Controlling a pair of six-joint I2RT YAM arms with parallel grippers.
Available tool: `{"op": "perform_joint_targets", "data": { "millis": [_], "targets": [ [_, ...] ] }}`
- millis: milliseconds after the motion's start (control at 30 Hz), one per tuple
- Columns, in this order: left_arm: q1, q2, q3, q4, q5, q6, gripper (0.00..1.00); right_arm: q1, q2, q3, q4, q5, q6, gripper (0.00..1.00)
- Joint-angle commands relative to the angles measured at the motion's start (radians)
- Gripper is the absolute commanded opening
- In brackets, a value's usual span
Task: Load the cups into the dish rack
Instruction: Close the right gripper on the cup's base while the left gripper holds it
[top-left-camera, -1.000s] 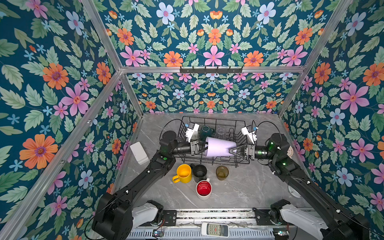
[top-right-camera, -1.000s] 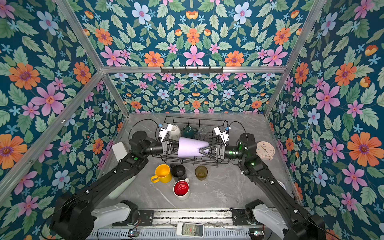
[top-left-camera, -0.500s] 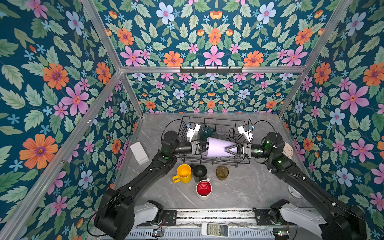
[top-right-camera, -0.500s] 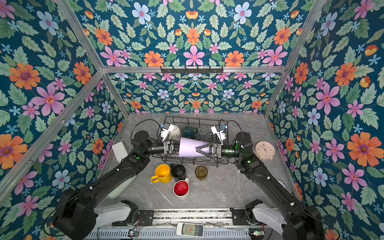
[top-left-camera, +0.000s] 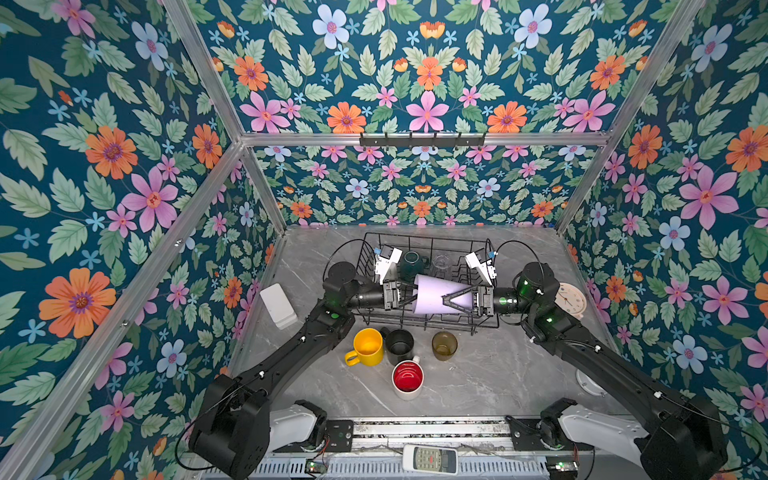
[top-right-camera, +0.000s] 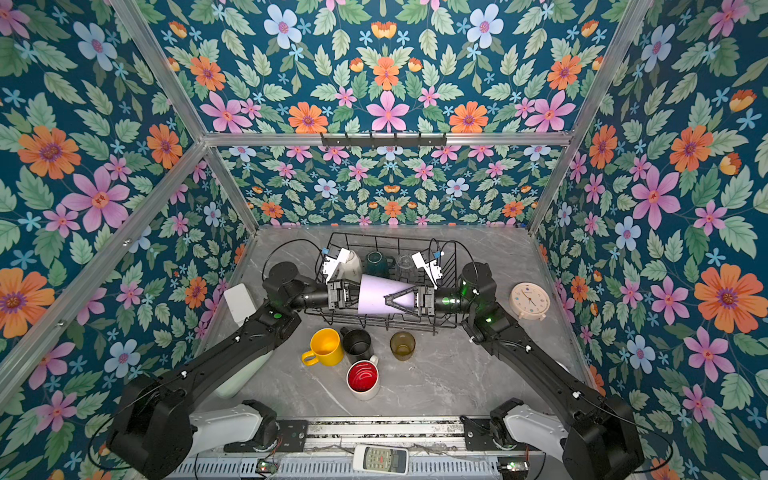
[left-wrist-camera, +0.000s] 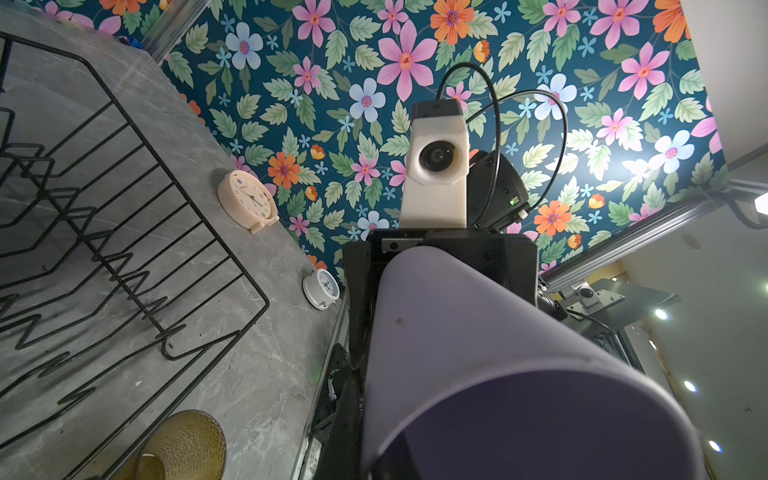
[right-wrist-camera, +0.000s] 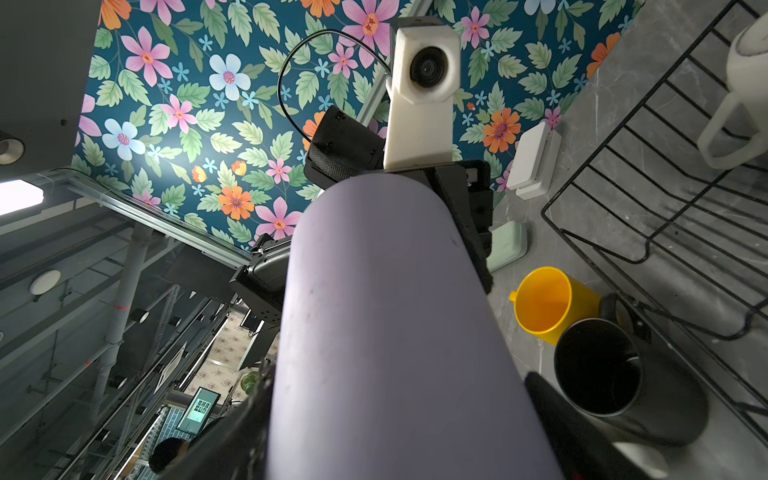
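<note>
The lilac tumbler (top-left-camera: 432, 293) is hanging on its side in the air over the front half of the dish rack (top-left-camera: 428, 241), not resting on the wires. Its long axis is running straight across from one arm to the other, with the wide mouth facing the left arm and the narrow base facing the right. The left gripper (top-left-camera: 409, 293) is pinching the mouth end, fingers clamped on the wall at the rim. The right gripper (top-left-camera: 444, 297) is reaching in from the opposite side, its fingers spread to either side of the base end. I cannot tell whether they are pressing on it yet. Both arms are equally close, one at each end, so this looks like a handover. Whichever arm takes it will be turning that axis upright to seat the tumbler among the prongs.
</note>
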Motion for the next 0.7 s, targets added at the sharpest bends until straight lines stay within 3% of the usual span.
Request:
{"op": "perform_joint_targets", "data": {
  "millis": [0, 200, 667],
  "targets": [
    [-0.003, 0.001, -0.001, 0.060, 0.022, -0.014, 0.00, 0.005, 0.003, 0.007, 0.033, -0.007, 0.004, 0.84],
    [-0.007, 0.001, -0.004, 0.064, 0.027, -0.016, 0.00, 0.008, 0.006, 0.010, 0.020, -0.003, -0.005, 0.76],
    [-0.006, 0.007, -0.003, 0.064, 0.030, -0.016, 0.00, 0.010, -0.006, 0.018, -0.036, 0.016, -0.040, 0.32]
  ]
}}
